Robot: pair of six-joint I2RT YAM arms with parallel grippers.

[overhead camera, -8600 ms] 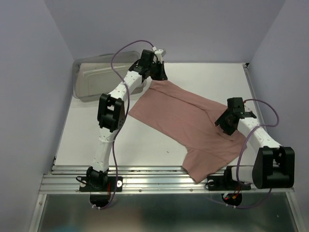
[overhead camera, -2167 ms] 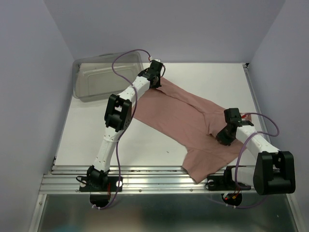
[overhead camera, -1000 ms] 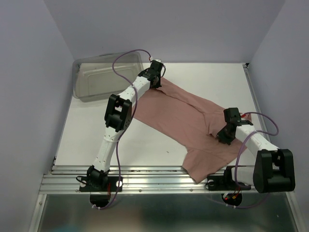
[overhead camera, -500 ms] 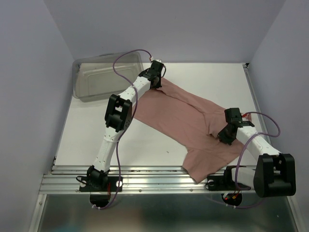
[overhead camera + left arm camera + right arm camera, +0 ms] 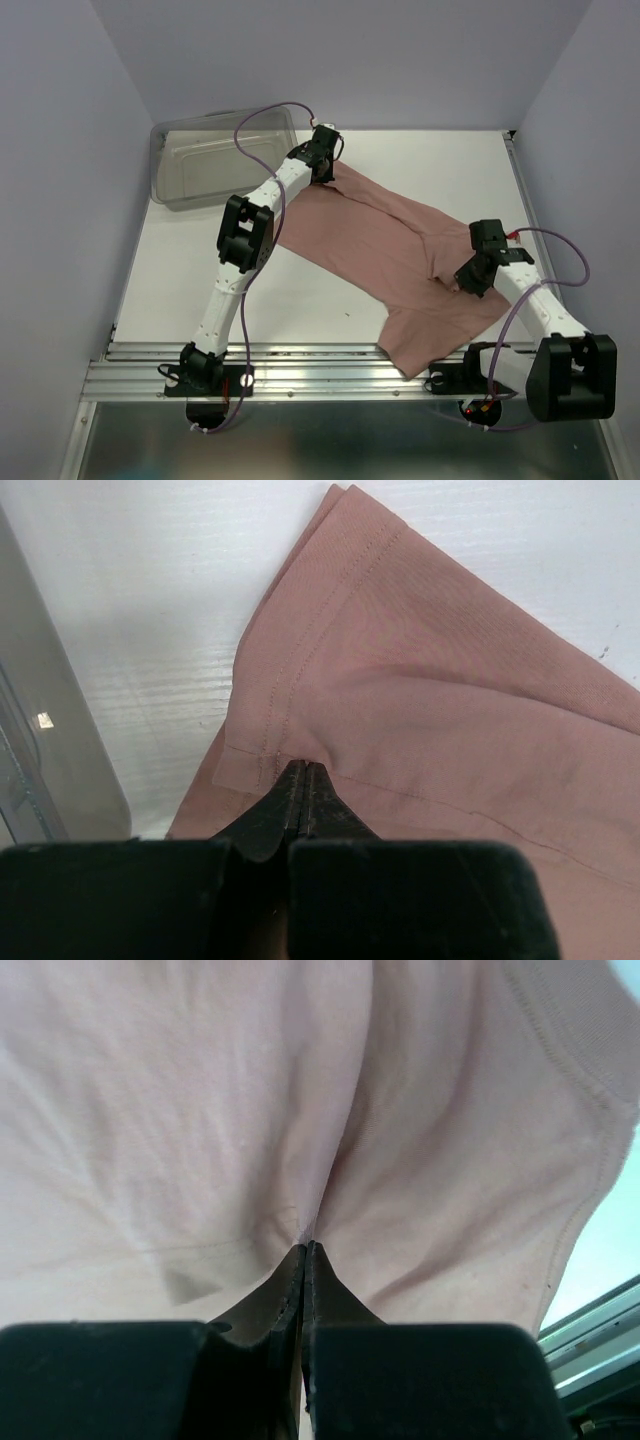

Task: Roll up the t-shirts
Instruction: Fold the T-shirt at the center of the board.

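Note:
A dusty-pink t-shirt (image 5: 380, 250) lies spread aslant over the white table, its near corner reaching the front rail. At the shirt's far corner my left gripper (image 5: 322, 172) is shut, and in the left wrist view its tips (image 5: 304, 768) pinch the stitched hem of the t-shirt (image 5: 450, 700). My right gripper (image 5: 470, 283) is low over the shirt's right part. In the right wrist view it is shut (image 5: 306, 1248) on a pinched fold of the t-shirt (image 5: 180, 1110), with creases running to its tips. No printed graphic shows.
A clear plastic bin (image 5: 215, 160) stands at the table's back left, close beside the left gripper, and its wall (image 5: 40, 760) shows in the left wrist view. An aluminium rail (image 5: 300, 365) runs along the near edge. Grey walls close in both sides.
My right gripper has shifted slightly toward the near edge and its jaws have closed fully on the cloth. The left arm has moved lower at the shirt's far corner.

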